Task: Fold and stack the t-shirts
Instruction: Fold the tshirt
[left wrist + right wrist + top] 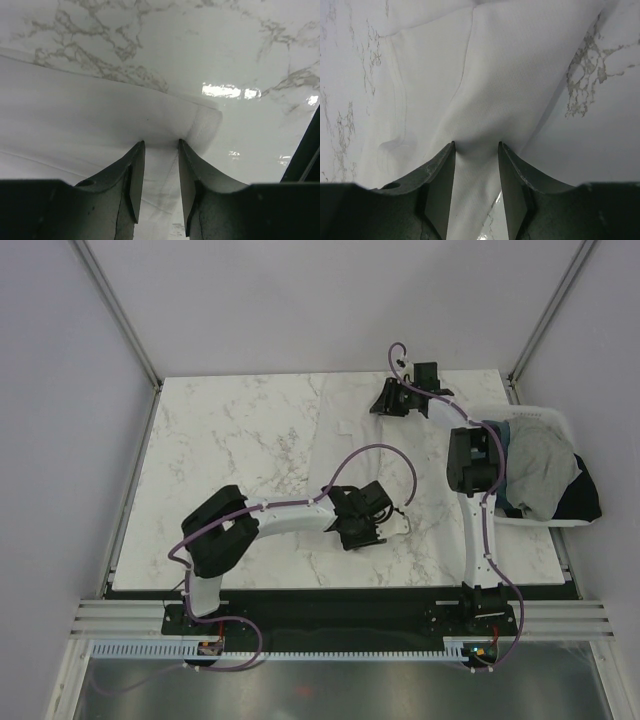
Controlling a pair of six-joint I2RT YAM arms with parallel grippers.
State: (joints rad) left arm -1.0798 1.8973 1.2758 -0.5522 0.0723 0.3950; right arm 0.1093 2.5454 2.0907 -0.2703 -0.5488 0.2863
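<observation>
The marble table (230,440) carried the white shirt (485,75), lying flat right of its middle. A bin (545,418) at the right edge held heaped shirts (540,468). The left gripper (159,145) pinched the white shirt's near hem between narrow jaws. The right gripper (476,145) pinched a puckered fold at its far end.

2 white/blk arms (290,518), purple cables (375,446)

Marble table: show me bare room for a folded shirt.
Free: the marble table's left half, from its left edge to the left arm and the white t-shirt. Crowded: the right side, with the right arm and the bin of shirts.
</observation>
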